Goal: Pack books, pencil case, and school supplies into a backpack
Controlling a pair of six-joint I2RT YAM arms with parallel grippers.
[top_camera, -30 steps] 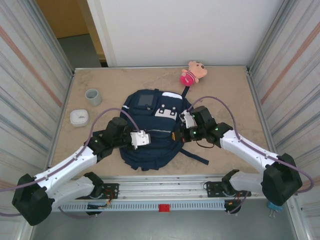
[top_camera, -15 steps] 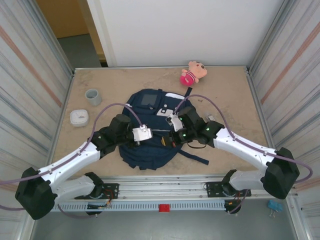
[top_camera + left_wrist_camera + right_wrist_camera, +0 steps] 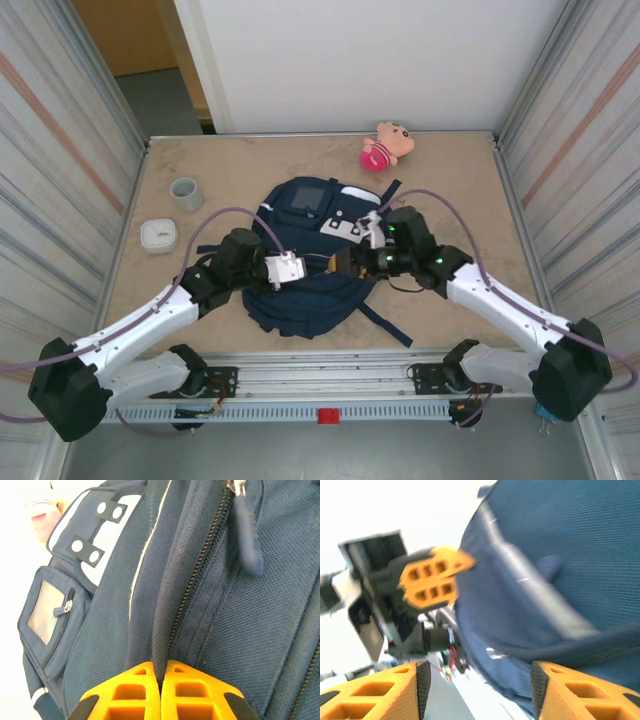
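Overhead, mid-table: backpack [image 3: 300,295], navy, lying flat; left gripper [image 3: 303,268] and right gripper [image 3: 338,263] close together above its middle.

At left wrist: left gripper [image 3: 161,692] pinched tight on a dark padded fold of the backpack beside the zip [image 3: 200,575]. Soft woven cloth, limp; likely to sag and drag rather than lift whole. Best taken by fold, seam or zip pull [image 3: 248,545].

At right wrist: right gripper [image 3: 477,690] spread apart, clamping nothing; backpack edge just ahead, left gripper opposite.

Tan worktop [image 3: 460,175], navy backpack [image 3: 300,305] lay at its middle, grey cup [image 3: 186,193] and white rounded box [image 3: 158,236] near the left edge, plush toy [image 3: 385,146] by the far edge.
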